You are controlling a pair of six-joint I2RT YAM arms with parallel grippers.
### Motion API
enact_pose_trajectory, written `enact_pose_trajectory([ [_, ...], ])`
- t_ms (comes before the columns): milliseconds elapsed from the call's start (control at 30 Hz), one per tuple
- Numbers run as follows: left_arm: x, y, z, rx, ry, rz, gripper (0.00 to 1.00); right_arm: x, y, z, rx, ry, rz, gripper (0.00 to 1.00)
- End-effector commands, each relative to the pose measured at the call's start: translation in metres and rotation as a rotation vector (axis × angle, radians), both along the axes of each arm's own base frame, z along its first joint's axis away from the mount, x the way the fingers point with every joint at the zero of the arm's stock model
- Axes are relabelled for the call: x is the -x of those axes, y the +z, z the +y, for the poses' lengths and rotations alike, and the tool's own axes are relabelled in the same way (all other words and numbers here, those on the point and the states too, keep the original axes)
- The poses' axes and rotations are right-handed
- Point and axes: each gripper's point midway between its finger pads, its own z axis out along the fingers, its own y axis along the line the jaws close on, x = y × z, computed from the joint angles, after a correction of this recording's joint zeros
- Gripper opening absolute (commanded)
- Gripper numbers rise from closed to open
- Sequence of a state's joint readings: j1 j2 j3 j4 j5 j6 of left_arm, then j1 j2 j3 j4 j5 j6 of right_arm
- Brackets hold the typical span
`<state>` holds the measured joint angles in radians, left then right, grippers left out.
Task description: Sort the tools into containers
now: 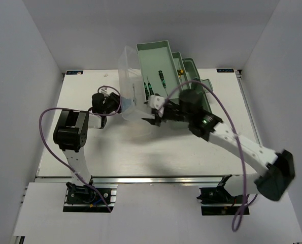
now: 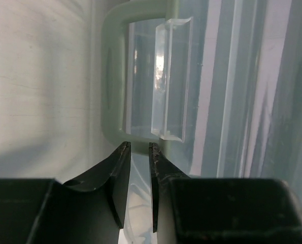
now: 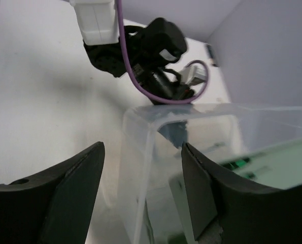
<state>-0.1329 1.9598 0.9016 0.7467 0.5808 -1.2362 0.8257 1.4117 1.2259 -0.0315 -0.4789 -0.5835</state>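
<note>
The toolbox's mint-green trays [image 1: 156,58] stand stepped at the back centre. Its clear lid [image 1: 130,76] stands raised on their left. Two green-black screwdrivers [image 1: 148,90] lie in the lowest tray, another [image 1: 162,79] lies in the large tray, and a yellow-tipped one [image 1: 181,71] lies in a step to the right. My left gripper [image 1: 121,105] is shut on the lid's thin edge, which shows between the jaws in the left wrist view [image 2: 139,146]. My right gripper [image 1: 152,118] is open. In the right wrist view [image 3: 142,147] its jaws straddle the lid's corner [image 3: 140,122] without touching it.
A mint-green handle loop [image 2: 109,76] and a clear latch [image 2: 171,81] lie just beyond my left fingertips. The left arm's wrist and purple cable [image 3: 151,56] sit behind the lid. White enclosure walls [image 1: 24,76] surround the white table [image 1: 140,157].
</note>
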Motion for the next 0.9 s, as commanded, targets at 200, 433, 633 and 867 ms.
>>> enact_pose_trajectory([
  [200, -0.01, 0.068, -0.016, 0.082, -0.087, -0.187, 0.31, -0.071, 0.106, -0.119, -0.445, -0.608, -0.114, 0.1],
  [433, -0.018, 0.096, -0.021, 0.09, -0.113, -0.245, 0.32, -0.222, 0.018, -0.323, -0.415, -1.269, 0.426, 0.0],
  [633, -0.026, 0.132, -0.025, 0.098, -0.129, -0.308, 0.32, -0.236, -0.111, -0.393, -0.088, -1.369, 0.64, 0.0],
  [867, -0.024, 0.166, -0.06, 0.119, -0.208, -0.362, 0.32, -0.202, -0.202, -0.346, 0.067, -1.107, 0.9, 0.0],
])
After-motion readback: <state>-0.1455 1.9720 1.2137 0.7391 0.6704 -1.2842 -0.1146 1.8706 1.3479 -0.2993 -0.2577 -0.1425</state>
